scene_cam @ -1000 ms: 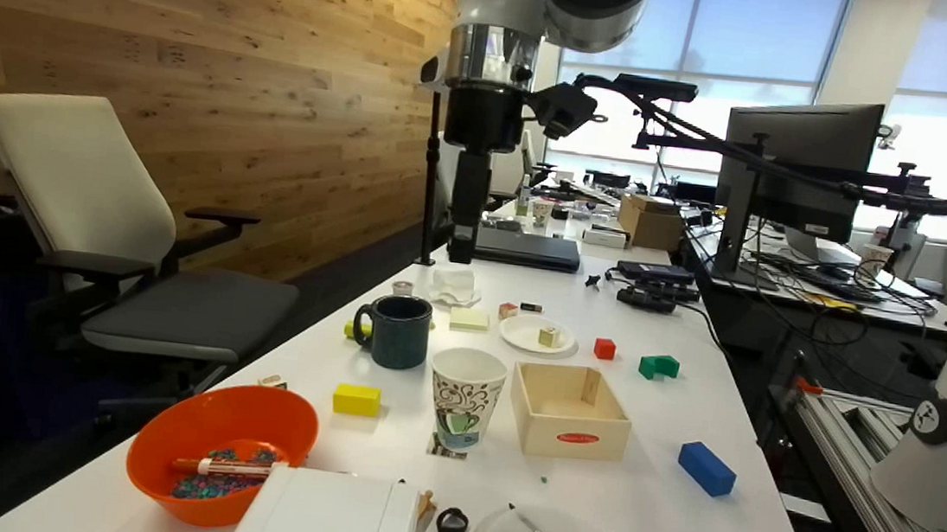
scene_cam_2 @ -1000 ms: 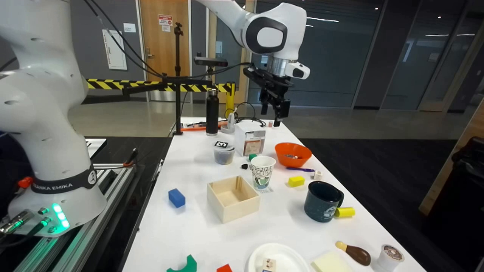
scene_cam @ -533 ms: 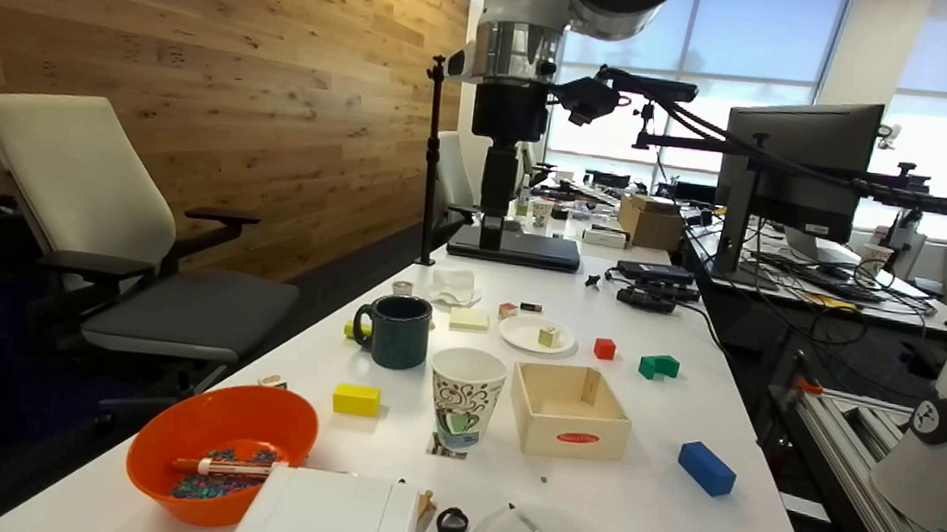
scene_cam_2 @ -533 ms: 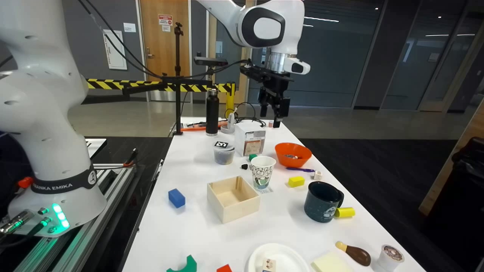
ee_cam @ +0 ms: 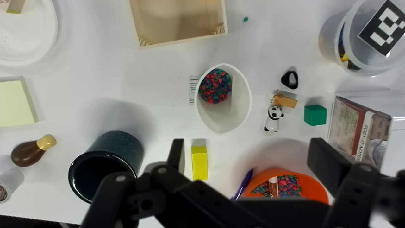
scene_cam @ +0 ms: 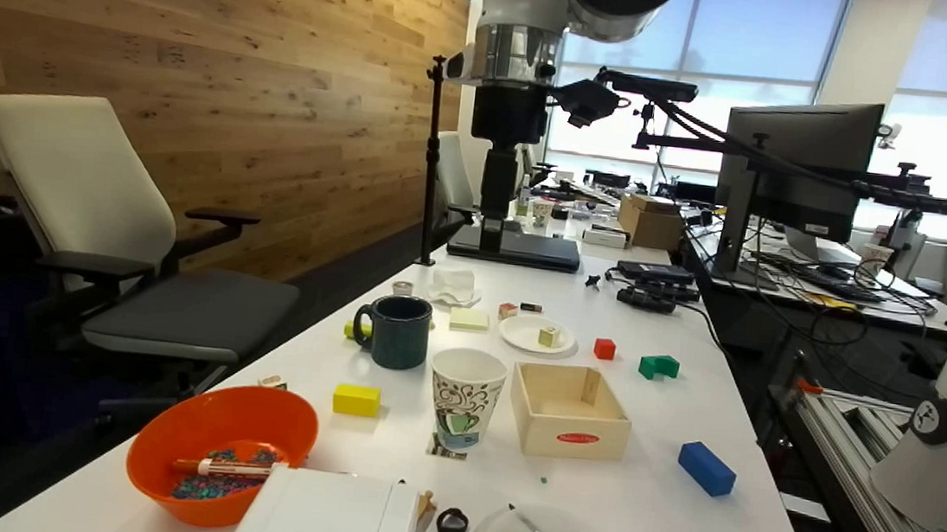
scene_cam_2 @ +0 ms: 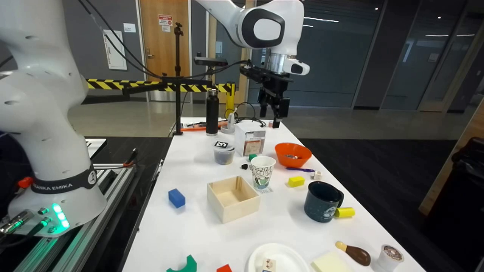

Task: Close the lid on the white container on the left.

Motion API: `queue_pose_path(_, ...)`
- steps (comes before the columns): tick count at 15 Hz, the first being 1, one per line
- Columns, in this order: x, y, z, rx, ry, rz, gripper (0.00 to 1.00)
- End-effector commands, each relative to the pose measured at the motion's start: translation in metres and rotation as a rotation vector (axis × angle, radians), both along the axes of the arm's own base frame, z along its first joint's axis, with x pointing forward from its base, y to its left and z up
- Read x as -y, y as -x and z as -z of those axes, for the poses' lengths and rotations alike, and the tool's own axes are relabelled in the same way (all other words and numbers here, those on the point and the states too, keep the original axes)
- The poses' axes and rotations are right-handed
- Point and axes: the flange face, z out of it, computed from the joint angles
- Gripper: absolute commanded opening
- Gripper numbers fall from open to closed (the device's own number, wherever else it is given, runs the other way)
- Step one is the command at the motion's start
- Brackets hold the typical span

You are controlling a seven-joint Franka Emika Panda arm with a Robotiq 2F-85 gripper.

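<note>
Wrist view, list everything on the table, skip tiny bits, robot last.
Plate: one, white, top left
Block: one, tan, on plate
Notepad: one, yellow, left
Bulbous thing: one, mostly brown, left
Pod: one, white, left
Mug: one, teal, lower left
Wooden box: one, tan, top
Cup: one, white, centre
Slip: one, white, by cup
Brick: one, yellow, bottom centre
Pen: one, purple, by bowl
Bowl: one, orange, bottom
Marker: one, brown-white, in bowl
Ring: one, black, right
Panda figure: one, black-white, right
Trinket: one, tan, right
Cube: one, green, right
Tub: one, clear, top right
Container: one, white, right
Gripper: one, black, bottom

Wht. box point(scene_cam: 325, 518) partly offscreen, btm.
</note>
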Motion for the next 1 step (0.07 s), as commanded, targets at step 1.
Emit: queue_pose_path(1, -0.0002, -0.0002, -0.0005, -0.001, 0.000, 0.000, 1.00)
